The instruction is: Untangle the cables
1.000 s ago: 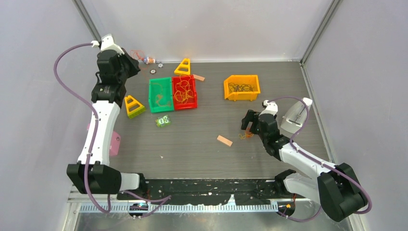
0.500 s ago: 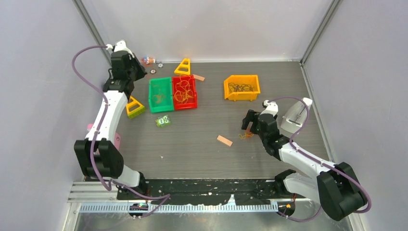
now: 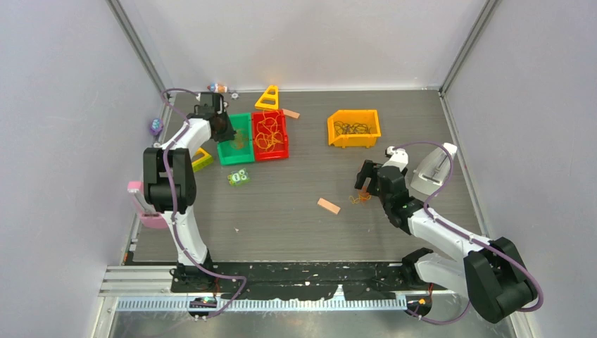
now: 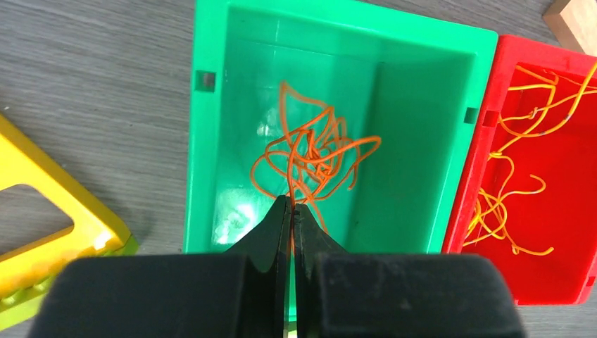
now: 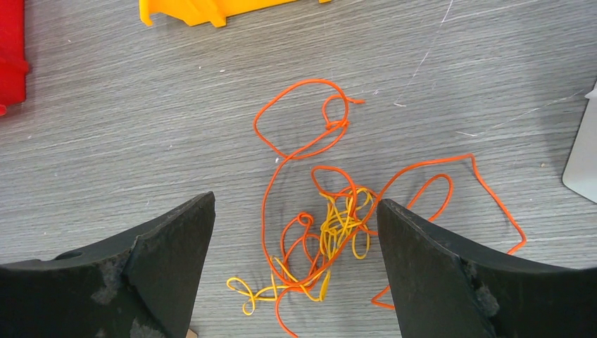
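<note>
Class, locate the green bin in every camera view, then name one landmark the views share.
Top external: green bin left of centre, toward the far wall.
Left wrist: fills the upper middle, framing an orange cable clump.
Right wrist: not in view.
Shared landmark: red bin, beside its right side; upper-left edge in right wrist.

In the left wrist view the left gripper [image 4: 291, 205] fills the bottom. It hides the near wall of the green bin [image 4: 203, 141], and a strand of the orange cable [image 4: 310, 151] passes in between its closed fingers and goes out of sight. The red bin [image 4: 570, 211] runs off the right edge, the yellow frame [image 4: 98, 222] off the left, a wooden block [image 4: 574, 14] off the top corner. In the right wrist view the orange bin [image 5: 190, 10] is cropped at the top, and the lowest strands of the tangle [image 5: 331, 225] leave the bottom edge. From above, the dark cables [image 3: 354, 129] are a mere scribble — too small to count.
</note>
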Motion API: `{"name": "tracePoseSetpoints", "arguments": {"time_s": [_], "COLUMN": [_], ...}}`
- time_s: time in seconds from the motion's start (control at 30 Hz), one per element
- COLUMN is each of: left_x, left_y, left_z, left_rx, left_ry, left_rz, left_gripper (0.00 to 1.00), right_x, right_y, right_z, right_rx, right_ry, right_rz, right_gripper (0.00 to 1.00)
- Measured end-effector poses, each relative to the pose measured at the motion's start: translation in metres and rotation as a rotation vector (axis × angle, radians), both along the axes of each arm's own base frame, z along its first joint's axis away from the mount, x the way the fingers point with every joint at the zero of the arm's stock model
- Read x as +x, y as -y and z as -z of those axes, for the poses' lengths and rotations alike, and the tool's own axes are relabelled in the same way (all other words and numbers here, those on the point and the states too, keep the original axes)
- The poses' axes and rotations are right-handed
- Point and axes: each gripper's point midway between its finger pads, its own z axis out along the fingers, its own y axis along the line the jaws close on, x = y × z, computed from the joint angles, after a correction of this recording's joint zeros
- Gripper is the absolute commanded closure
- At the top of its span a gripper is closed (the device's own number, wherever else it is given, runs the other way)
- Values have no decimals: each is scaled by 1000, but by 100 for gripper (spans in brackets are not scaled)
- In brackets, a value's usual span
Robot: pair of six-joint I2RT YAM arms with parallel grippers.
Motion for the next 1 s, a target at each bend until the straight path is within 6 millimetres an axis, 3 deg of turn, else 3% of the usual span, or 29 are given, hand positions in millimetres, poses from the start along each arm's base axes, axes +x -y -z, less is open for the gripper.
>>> {"name": "tracePoseSetpoints", "arguments": {"time_s": [0.1, 0.23, 0.43, 0.57, 0.67, 0.87, 1.0], "left_x": [2, -1, -28, -65, -103, -177, -192], "left_y": [4, 13, 53, 86, 105, 160, 174], "left_z": [4, -9, -67, -109, -115, -88, -63], "left_rx": [-9, 2, 26, 13, 7, -4, -2], "left_ry": [-22, -3, 118, 236, 299, 374, 403], "left_rz": [20, 62, 167, 261, 307, 486, 558], "left_gripper": [61, 36, 2, 0, 0, 4, 2], "right_x": [1, 2, 4, 5, 6, 13, 17], "right_y": [1, 3, 5, 6, 7, 8, 7], "right_z": [0, 3, 8, 9, 10, 18, 28], "right_rx": [-5, -20, -40, -50, -61, -101, -136], "right_ry": [-1, -18, -45, -56, -67, -130, -199], "right_rz": [6, 18, 31, 39, 47, 69, 73], "right_gripper": [10, 9, 9, 9, 10, 12, 13]}}
